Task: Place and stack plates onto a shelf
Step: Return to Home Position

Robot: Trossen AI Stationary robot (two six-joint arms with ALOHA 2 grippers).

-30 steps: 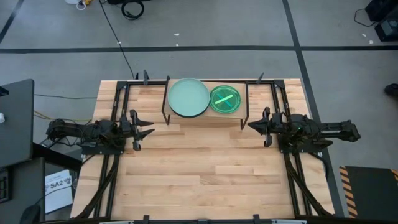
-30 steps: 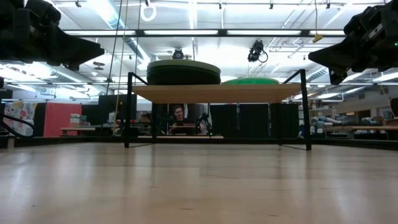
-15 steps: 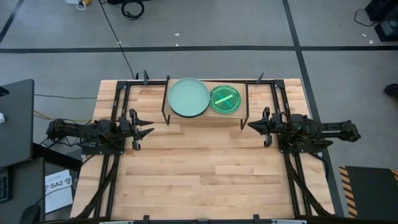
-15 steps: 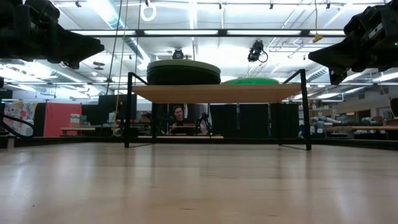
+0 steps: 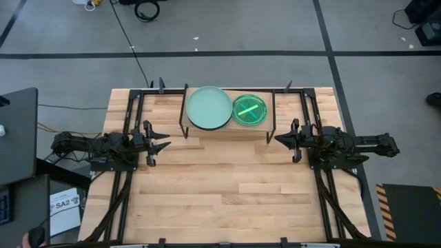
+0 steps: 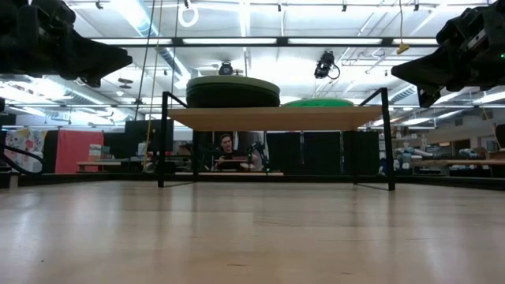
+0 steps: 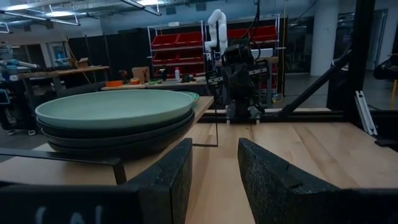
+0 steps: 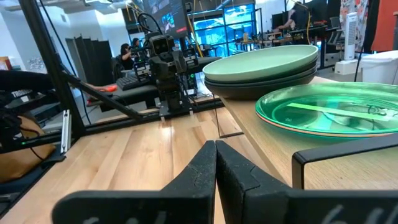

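1. The left fingers (image 7: 166, 180) stand apart with a clear gap and hold nothing. They hang above the bench's (image 5: 227, 186) left side, pointing toward its middle.
2. The right fingers (image 8: 200, 169) are pressed together and empty. They hang above the right side, near the shelf's (image 6: 276, 118) front right leg.
3. The shelf stands at the bench's far edge, between the two arms.
4. On its left half, the mint plate (image 5: 209, 108) tops the black plates (image 7: 118, 134).
5. On its right half, just beside that stack, the green plate (image 5: 249, 109) lies uppermost on a lower pile.

Only "SA2" can be read, printed on a white sheet (image 5: 64, 205).
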